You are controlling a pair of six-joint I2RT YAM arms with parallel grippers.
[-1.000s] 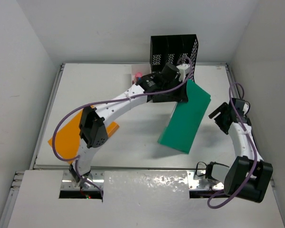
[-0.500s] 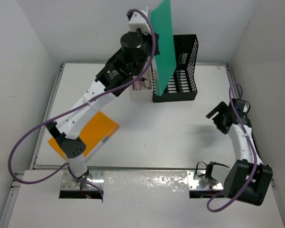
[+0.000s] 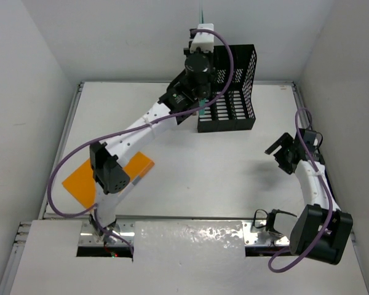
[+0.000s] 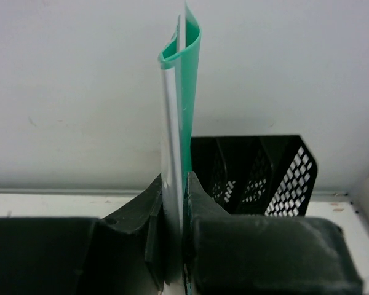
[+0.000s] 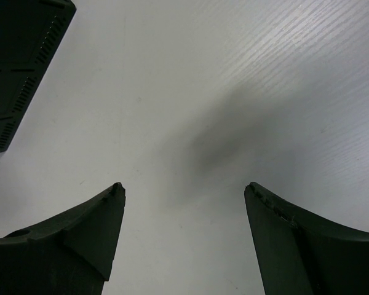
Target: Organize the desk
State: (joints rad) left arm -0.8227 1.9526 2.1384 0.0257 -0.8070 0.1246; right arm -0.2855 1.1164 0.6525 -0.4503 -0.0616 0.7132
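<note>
The desk (image 3: 190, 178) is a white tabletop with walls round it. My left gripper (image 3: 201, 31) is raised high at the back and shut on a green folder (image 3: 200, 111), which I see edge-on and which the wrist mostly hides. In the left wrist view the jaws (image 4: 177, 203) pinch the folder (image 4: 187, 92) upright, with its curved spine at the top. A black mesh file organizer (image 3: 230, 80) stands at the back, just right of and below the folder (image 4: 258, 172). My right gripper (image 3: 281, 153) is open and empty over bare desk (image 5: 184, 187).
An orange folder (image 3: 86, 178) lies flat at the front left, partly under my left arm. A corner of the organizer (image 5: 18, 61) shows at the top left of the right wrist view. White walls stand close on three sides.
The left gripper lifted the green folder off the desk, turned it from broadside to edge-on, and moved it left to the organizer's left end. The right arm barely moved.
</note>
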